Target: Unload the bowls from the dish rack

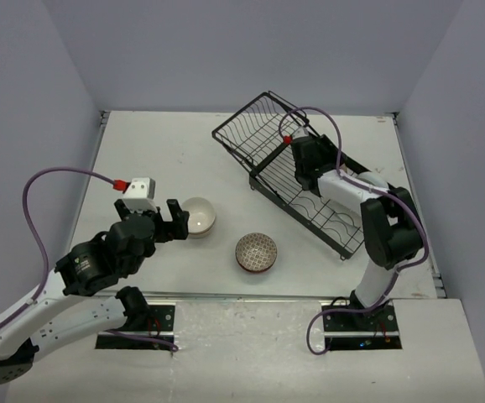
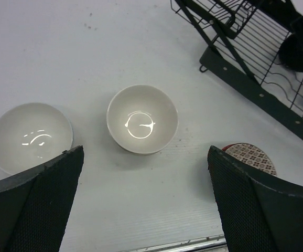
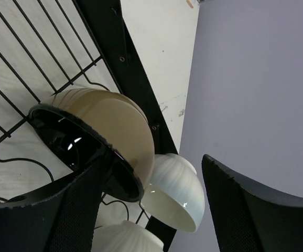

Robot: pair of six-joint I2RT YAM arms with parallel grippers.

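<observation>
The black wire dish rack stands at the back right. My right gripper reaches into it and is open. In the right wrist view a tan bowl with a black inside stands on edge in the rack. One finger sits inside that bowl's rim, and the other finger is apart on the far side. A white bowl lies between them, and another white bowl is below. My left gripper hovers open over the table, near two white bowls and a brown patterned bowl.
The table's metal front edge runs just below my left gripper. Grey walls close the table in at the back and on both sides. The rack's raised wire basket section stands at its far end.
</observation>
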